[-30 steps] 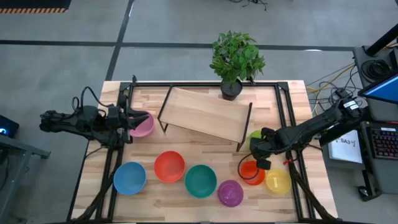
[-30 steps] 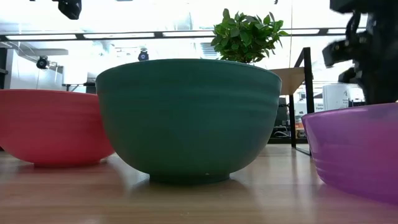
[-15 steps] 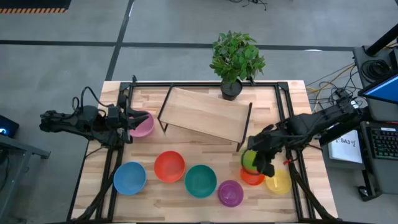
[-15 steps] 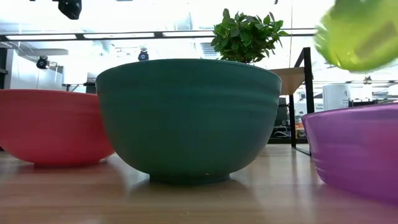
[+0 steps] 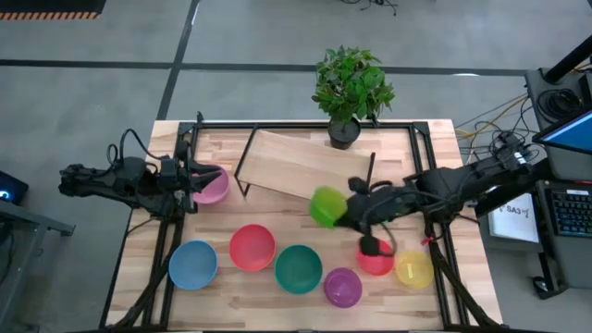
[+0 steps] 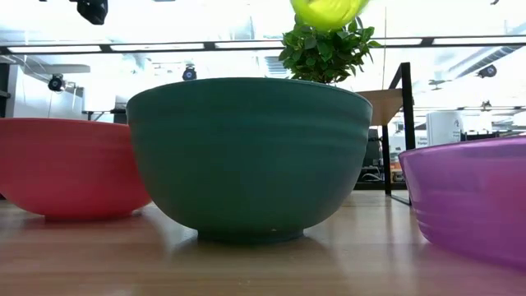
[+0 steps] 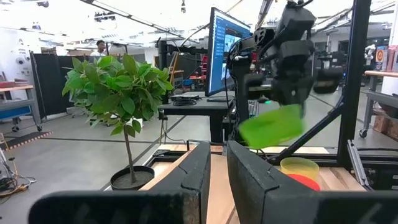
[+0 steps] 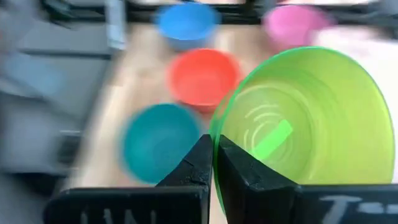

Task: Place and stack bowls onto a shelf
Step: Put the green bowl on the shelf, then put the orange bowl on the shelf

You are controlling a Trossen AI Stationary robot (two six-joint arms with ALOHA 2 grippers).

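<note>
The wooden table (image 5: 277,153) stands on a grey concrete floor (image 5: 139,83) crossed by dark lines, with a potted plant (image 5: 350,88) at its far edge. To one side sits a desk with a keyboard (image 5: 572,215) and cables (image 5: 490,120). Beyond the table the room is a bright workshop with long ceiling lights (image 6: 164,47), a computer monitor (image 7: 222,46) on a stand, and other desks.

From overhead I look straight down on the whole table (image 5: 277,287) and both arms. My low camera sits at tabletop height, close against the teal bowl (image 6: 248,152), facing the room. Each wrist camera looks past its own fingers; both wrist views and the overhead share the lime bowl (image 8: 305,118).
</note>
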